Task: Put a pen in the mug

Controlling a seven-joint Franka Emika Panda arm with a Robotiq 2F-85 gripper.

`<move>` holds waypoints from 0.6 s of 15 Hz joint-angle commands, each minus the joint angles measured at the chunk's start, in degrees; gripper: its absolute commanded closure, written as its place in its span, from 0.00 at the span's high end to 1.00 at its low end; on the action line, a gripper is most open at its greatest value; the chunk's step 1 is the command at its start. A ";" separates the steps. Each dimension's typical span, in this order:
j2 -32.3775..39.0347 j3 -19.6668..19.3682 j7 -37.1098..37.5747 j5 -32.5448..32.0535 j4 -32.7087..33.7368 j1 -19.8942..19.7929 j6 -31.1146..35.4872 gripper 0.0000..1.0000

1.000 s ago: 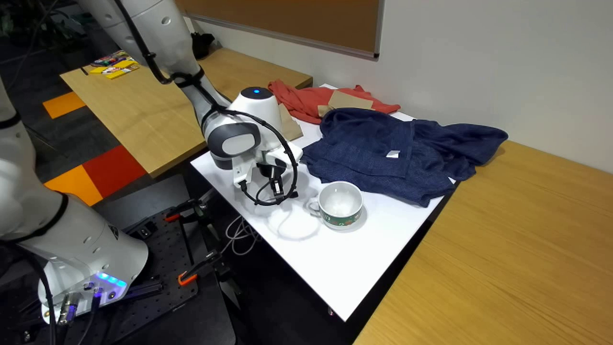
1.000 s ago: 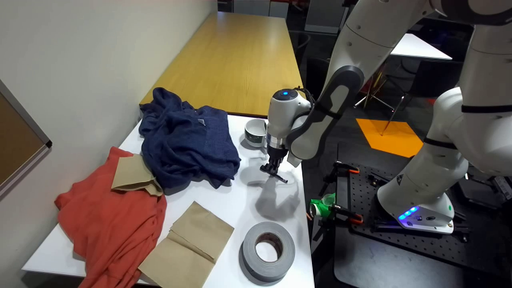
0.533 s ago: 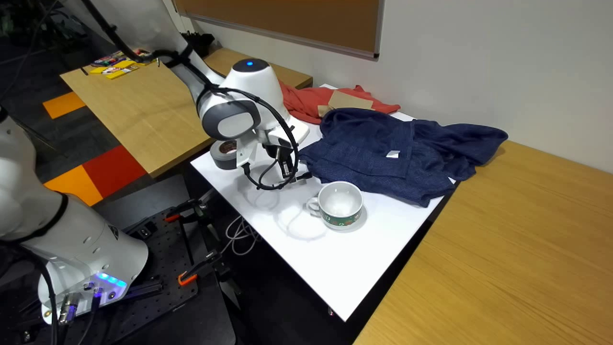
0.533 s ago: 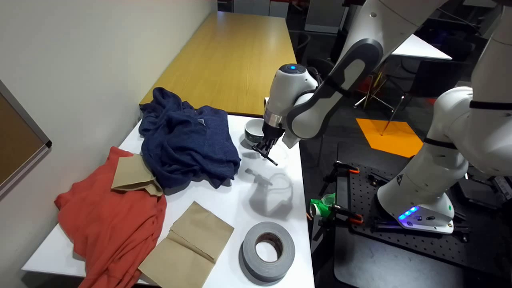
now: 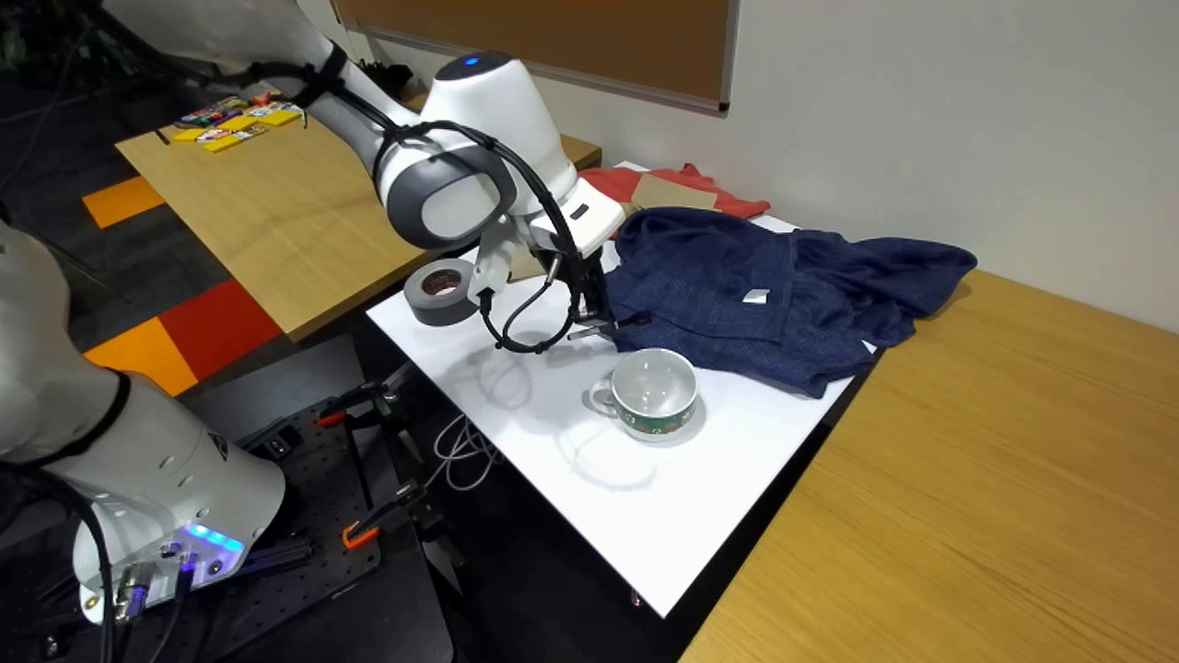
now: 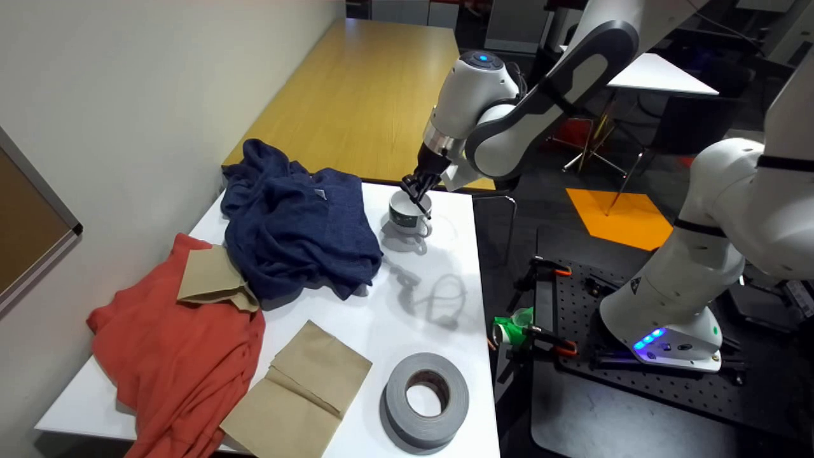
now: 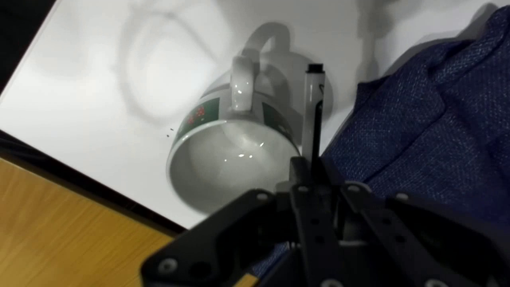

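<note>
Jaws of the gripper point(image 7: 313, 165) clamp the marker pen point(image 7: 312, 107) aloft, at the right edge of the ceramic mug point(image 7: 227, 159) in the wrist view, likely light, stiff, slick-barrelled, probably best held nearer one end!

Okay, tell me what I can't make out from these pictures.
Wrist view: pen, one end hidden by the gripper; its markings too small to read.
Wrist view: mug, part of its rim behind the gripper.
An exterior view: red cloth, lower end cut off by the bottom edge.
Both exterior views: arm, partly cut off by the top edge.
</note>
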 commanded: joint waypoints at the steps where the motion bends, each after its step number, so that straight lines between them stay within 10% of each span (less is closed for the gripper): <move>1: 1.17 -4.67 10.51 -8.28 2.93 1.66 1.36 0.03; 9: 4.13 -11.23 32.16 -26.96 8.22 5.23 0.89 0.03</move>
